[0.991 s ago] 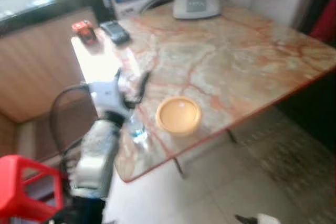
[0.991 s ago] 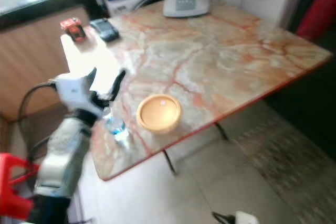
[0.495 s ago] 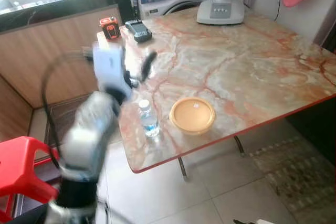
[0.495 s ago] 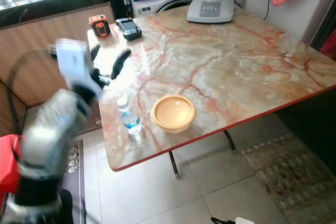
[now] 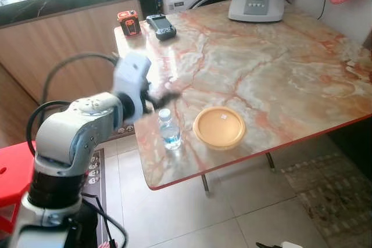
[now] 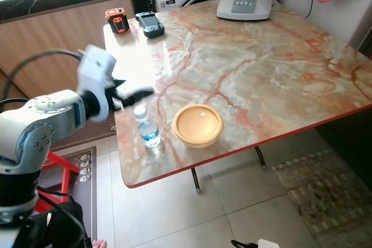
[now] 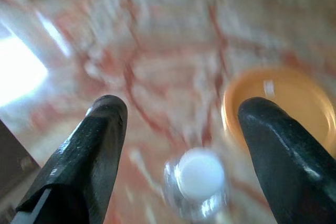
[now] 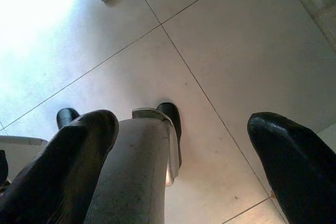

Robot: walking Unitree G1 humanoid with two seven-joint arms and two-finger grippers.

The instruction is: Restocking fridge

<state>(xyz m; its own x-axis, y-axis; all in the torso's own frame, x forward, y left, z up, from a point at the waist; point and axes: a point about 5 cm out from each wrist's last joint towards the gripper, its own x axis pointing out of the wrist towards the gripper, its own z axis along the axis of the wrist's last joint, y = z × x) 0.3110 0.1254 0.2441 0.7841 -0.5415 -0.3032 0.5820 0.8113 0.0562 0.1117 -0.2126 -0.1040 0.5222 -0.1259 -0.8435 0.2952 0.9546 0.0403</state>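
Reaching out over the near left corner of the marble table (image 5: pixel 273 68), the left gripper (image 7: pixel 178 124) hovered just above a small clear water bottle (image 5: pixel 169 130) with a white cap, its two black fingers (image 7: pixel 92 150) spread wide apart and holding nothing. In the left wrist view the bottle's cap sat between the spread fingers, somewhat blurred. The bottle stood upright near the table's front edge. Just beside it, further right, lay a round yellow-orange lid or shallow dish (image 5: pixel 219 126), apart from the bottle. Further back on the table's left side sat an orange-and-black tape measure (image 5: pixel 127 22) and a dark handheld device (image 5: pixel 160 25), close together. At the far right end of the table stood a white appliance base (image 5: pixel 256 6). A red stool (image 5: pixel 11 172) stood on the floor at the robot's left. The right gripper (image 8: pixel 181 150) hung down toward the tiled floor (image 8: pixel 220 51), its fingers apart and empty.
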